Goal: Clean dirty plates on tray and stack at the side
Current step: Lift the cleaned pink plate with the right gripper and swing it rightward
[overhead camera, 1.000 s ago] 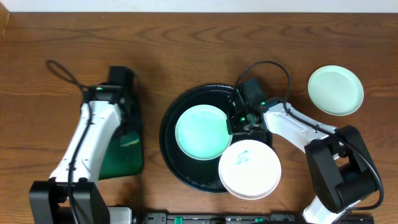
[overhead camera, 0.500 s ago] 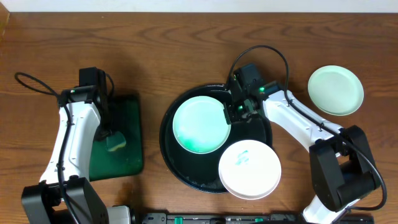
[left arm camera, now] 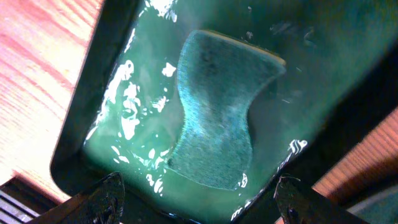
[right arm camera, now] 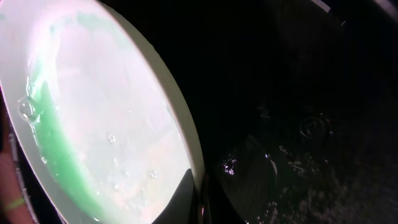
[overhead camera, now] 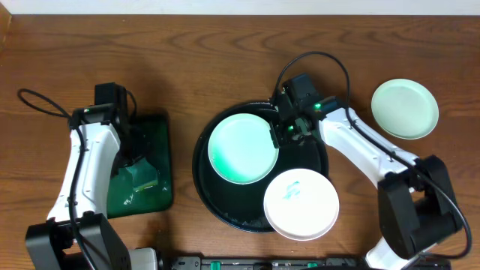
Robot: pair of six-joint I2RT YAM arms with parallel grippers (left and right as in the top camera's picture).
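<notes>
L claw (left arm camera: 199, 196) hangs over the green tray (overhead camera: 154, 127), well left of the black tray (overhead camera: 217, 199). Fingers are spread wide now; a sec ago they were pressed together. The sponge (left arm camera: 217, 106) lies loose in the wet green tray between the fingertips, touching neither, green side up, pinched in at the waist.

R claw (overhead camera: 276, 135) is raised above the black tray, upper middle, pressed together on the right rim of the mint plate (overhead camera: 238, 150). No change in that grip vs half a sec ago. Compared w/ a sec ago, the plate is lifted, held slightly further up and left above the black tray. There's a green smear along its left edge.

White plate (overhead camera: 300, 204) overlaps the black tray's lower-right rim, same spot as before. Second mint plate (overhead camera: 405, 109) rests on the table (overhead camera: 225, 60), well right of the black tray, unmoved.
</notes>
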